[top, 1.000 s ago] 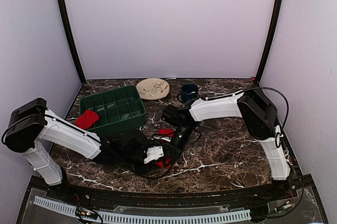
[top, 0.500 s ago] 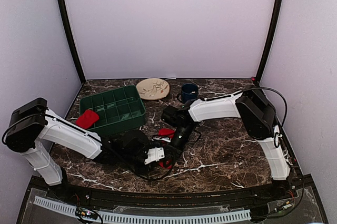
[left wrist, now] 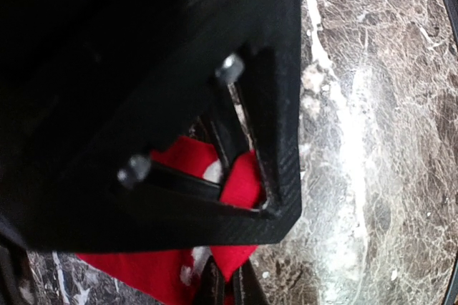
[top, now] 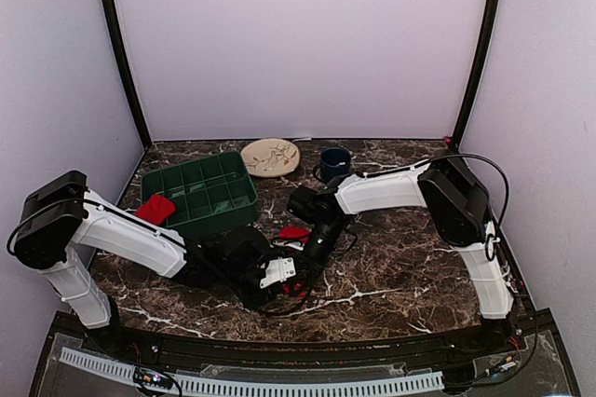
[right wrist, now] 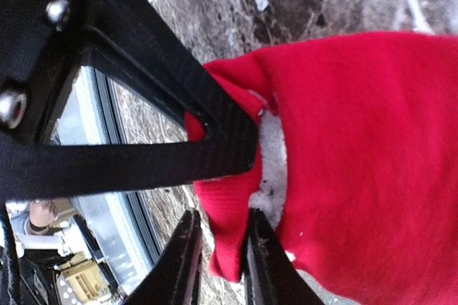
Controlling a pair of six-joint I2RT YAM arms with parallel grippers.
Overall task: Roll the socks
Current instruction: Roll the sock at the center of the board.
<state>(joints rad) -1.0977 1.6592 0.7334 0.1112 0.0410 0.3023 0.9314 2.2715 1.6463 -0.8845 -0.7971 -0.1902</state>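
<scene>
Loose in the opening right pincer (right wrist: 220, 220), low in the right wrist picture: a folded edge of the red sock (right wrist: 358, 147), with the two tips a little apart and only that thin bit of cloth between them. At the left pincer (left wrist: 229, 287), right at the bottom edge of the left wrist picture: tips very close, red cloth bunched around them, most likely pinched there, though hard to be sure with so little showing. From above, both pincers side by side just below the middle of the frame, the right one up and to the right, the left one down and to the left, nearly touching. Between and just above them, a small red lump of sock on the dark table (top: 400, 266). Compared with a second ago: a small slide of the left arm to the right in the frame, closer to the other arm, and the red patch below its tip now mostly hidden. Probably means more sock tucked in and bunched up, so rolling under way but not done. Further out: a green tray (top: 200, 194) at the left with another red thing (top: 155, 209) on its near corner, maybe the next sock, then a plate (top: 270, 157) and a blue cup (top: 333, 162) at the back.
</scene>
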